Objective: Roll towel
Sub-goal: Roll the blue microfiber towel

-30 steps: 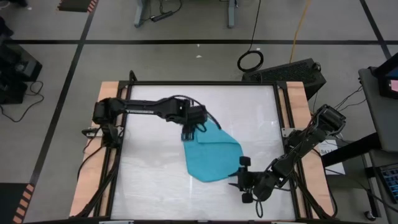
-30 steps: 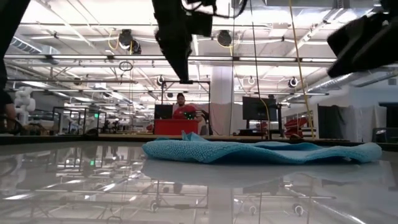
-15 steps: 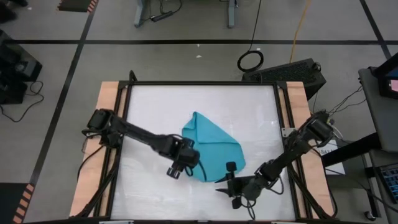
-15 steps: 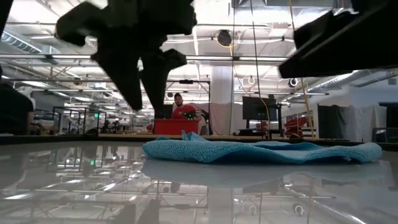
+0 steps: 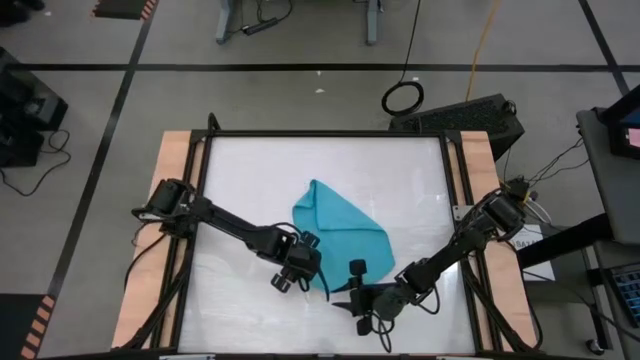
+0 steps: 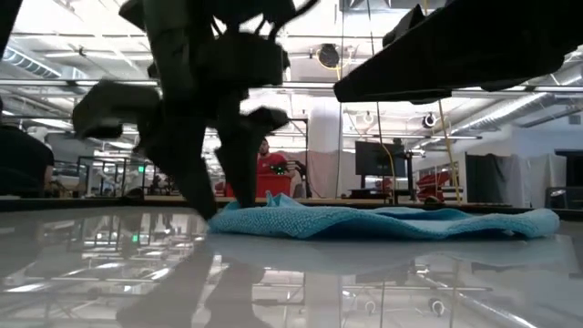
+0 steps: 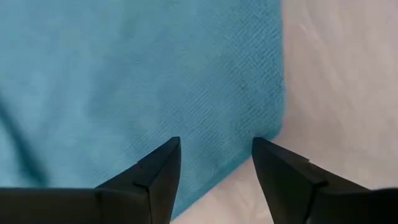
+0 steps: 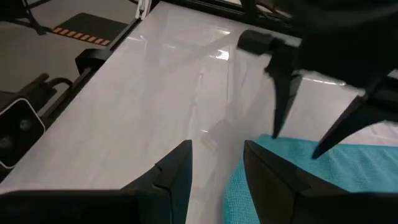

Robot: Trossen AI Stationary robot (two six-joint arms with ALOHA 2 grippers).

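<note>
High view, item one: we record a small turquoise-blue soft cloth towel (image 5: pixel 341 233), plain and unpatterned, lying flat on the glossy white table top (image 5: pixel 250 170) slightly toward the near side of centre, one corner pointing to the far edge and its outline roughly a tilted, rounded quadrilateral. Low view: we note the same towel (image 6: pixel 383 221) as a low rumpled band resting on the reflective surface, with a small raised fold near its left end.

Item two: left gripper (image 5: pixel 303 268), on a dark arm reaching in from the left rail, positioned at the towel's near-left edge. Left wrist view: we see its two dark fingers (image 7: pixel 158 171) parted a moderate way, tips over the towel (image 7: pixel 124 81) right at the cloth's corner, nothing held between them. Low view: the same gripper (image 6: pixel 205 196) stands with tips down at the towel's left end.

Item three: right gripper (image 5: pixel 357 291), on a dark arm extending from the right rail, placed just beside the towel's near corner. Right wrist view: we log its fingers (image 8: pixel 177 168) spread apart and empty, the towel's edge (image 8: pixel 298 171) just ahead, the left arm's fingers beyond.

Item four: wooden side rails (image 5: pixel 172 150) bordering the table; a person in a red top (image 6: pixel 270 162) in the room behind
</note>
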